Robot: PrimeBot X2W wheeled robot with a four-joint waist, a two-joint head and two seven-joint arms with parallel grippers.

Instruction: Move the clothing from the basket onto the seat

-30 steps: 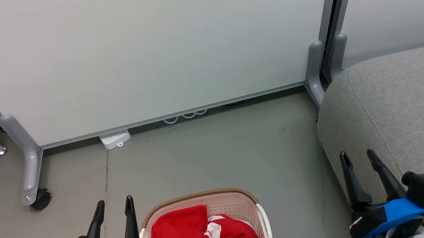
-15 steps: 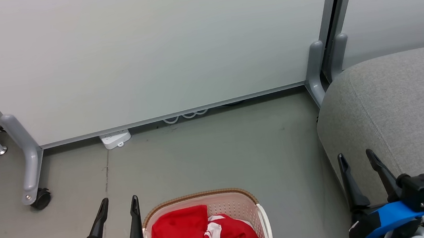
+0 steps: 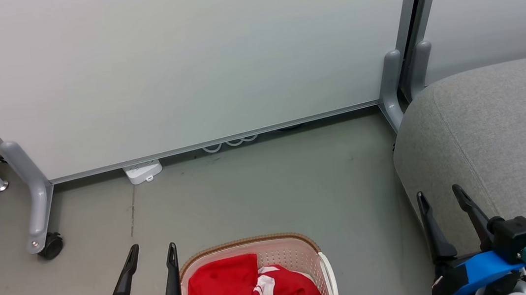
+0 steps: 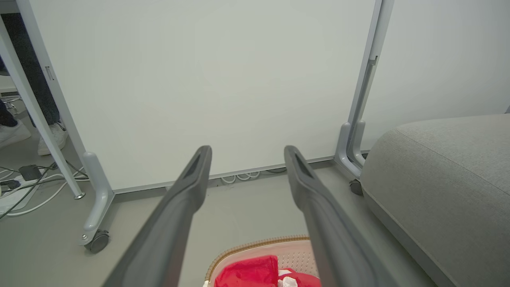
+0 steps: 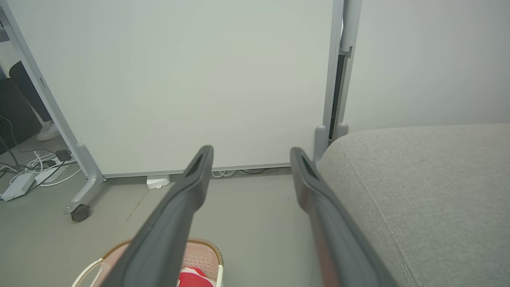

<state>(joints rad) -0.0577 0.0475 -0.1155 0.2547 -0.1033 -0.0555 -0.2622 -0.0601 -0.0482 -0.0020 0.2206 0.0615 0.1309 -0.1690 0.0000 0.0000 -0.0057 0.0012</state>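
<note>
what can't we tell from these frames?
- Basket: near half cut off by the head view's bottom edge; clothing hides its floor.
- Clothing: bunched, so the piece count is unclear; the print at the head view's bottom edge is too small to read.
- Seat: runs off the right edge in all three views.
- Person: left wrist view, shoes at the left edge; the partition hides the rest.

Left pincer [image 3: 152, 249] sat low left, fingers spread wide, nothing between them, pointing up. Right pincer [image 3: 438, 193] sat low right, likewise spread and empty, leaning slightly left.
</note>
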